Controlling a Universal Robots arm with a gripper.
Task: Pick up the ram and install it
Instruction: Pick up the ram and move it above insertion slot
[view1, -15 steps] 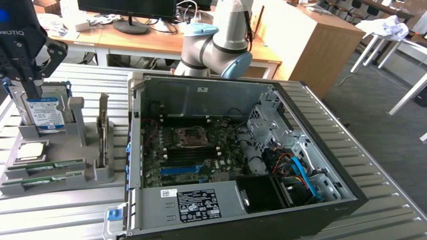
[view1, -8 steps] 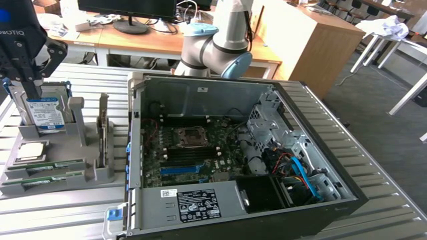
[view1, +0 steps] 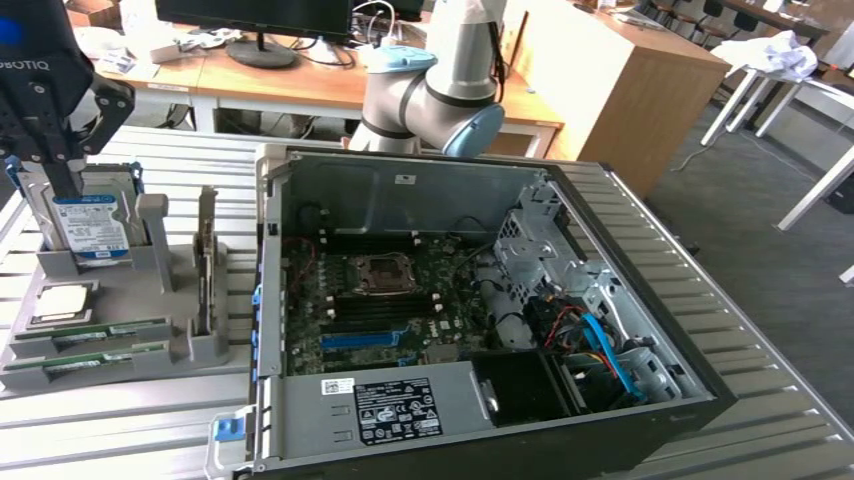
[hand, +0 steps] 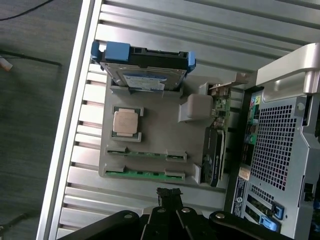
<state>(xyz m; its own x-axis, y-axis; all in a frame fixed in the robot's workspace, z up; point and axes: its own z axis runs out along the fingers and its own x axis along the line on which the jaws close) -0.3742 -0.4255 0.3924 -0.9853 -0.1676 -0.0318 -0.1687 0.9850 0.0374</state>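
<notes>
Two ram sticks, thin green boards, lie edge-up in the slots of a grey holder (view1: 200, 350); one ram stick (view1: 94, 333) (hand: 146, 154) sits beside the other ram stick (view1: 83, 363) (hand: 145, 173). My black gripper (view1: 56, 178) (hand: 169, 193) hangs above the holder, in front of the hard drive in the exterior view, its fingers shut with nothing between them. In the wrist view the fingertips sit just short of the nearer ram stick and well above it.
The holder also carries a silver hard drive (view1: 87, 225) (hand: 145, 75), a square processor (view1: 64, 300) (hand: 125, 121) and an upright expansion card (view1: 207, 260) (hand: 217, 145). The open computer case (view1: 274, 300) (hand: 285, 150) with its motherboard (view1: 380, 300) stands at the exterior view's right of the holder.
</notes>
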